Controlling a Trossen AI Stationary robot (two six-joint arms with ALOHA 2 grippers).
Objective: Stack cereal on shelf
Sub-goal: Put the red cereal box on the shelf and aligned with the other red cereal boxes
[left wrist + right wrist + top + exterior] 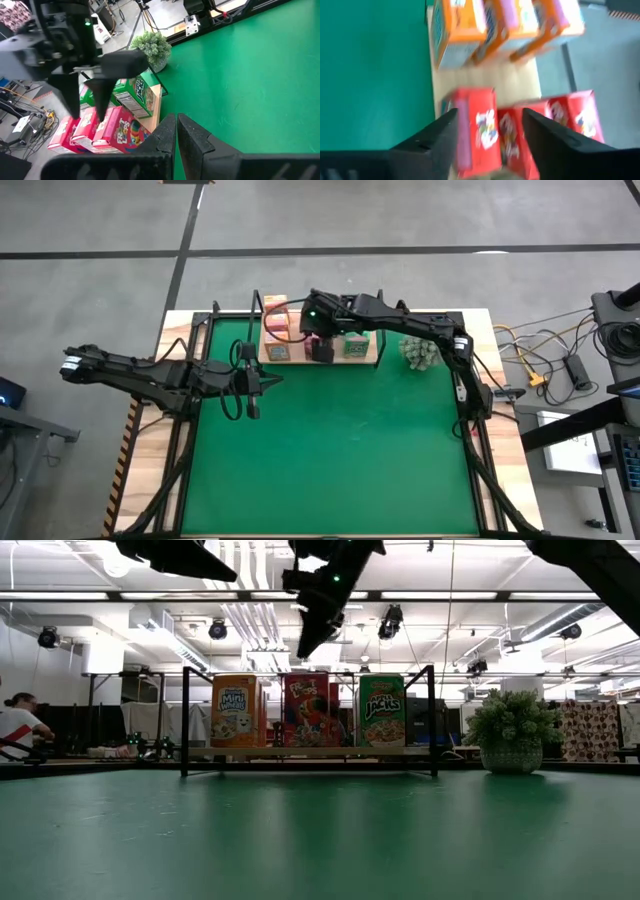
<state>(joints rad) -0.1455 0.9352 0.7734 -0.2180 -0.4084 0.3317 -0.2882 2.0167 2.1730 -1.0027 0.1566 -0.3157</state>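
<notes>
Overhead, the right gripper (322,338) hung above the middle of the shelf (370,361), a light wooden board with thin black wire uprights that lay along the far edge of the green mat (340,450). Its two dark fingers (102,95) stood spread apart and pointed down at the pink boxes (520,132), touching none of them and holding nothing. From that arm's own wrist camera the fingers framed three pink boxes standing side by side, with three orange boxes (500,22) in a row beyond them on the same board.

In the low view the cereal stood upright on the shelf in three columns: an orange box (236,711) at one end, a pink box (307,711) in the middle and a green box (381,711) at the other end. The front orange and pink boxes only partly hid the boxes behind them. The right gripper showed there as a dark shape hanging above the pink column, clear of the box tops.

The left gripper (254,383) waited over the mat, near the shelf's orange end but apart from it, with its fingers (165,137) pressed together and nothing between them. Its wrist camera looked across the mat toward the pink and green boxes (135,95) and the other arm above them.

A fuzzy grey-green plant ball (420,353) sat just beside the shelf's green end, on the mat. At the edge of the low view, a person (18,727) sat far back in the room.
</notes>
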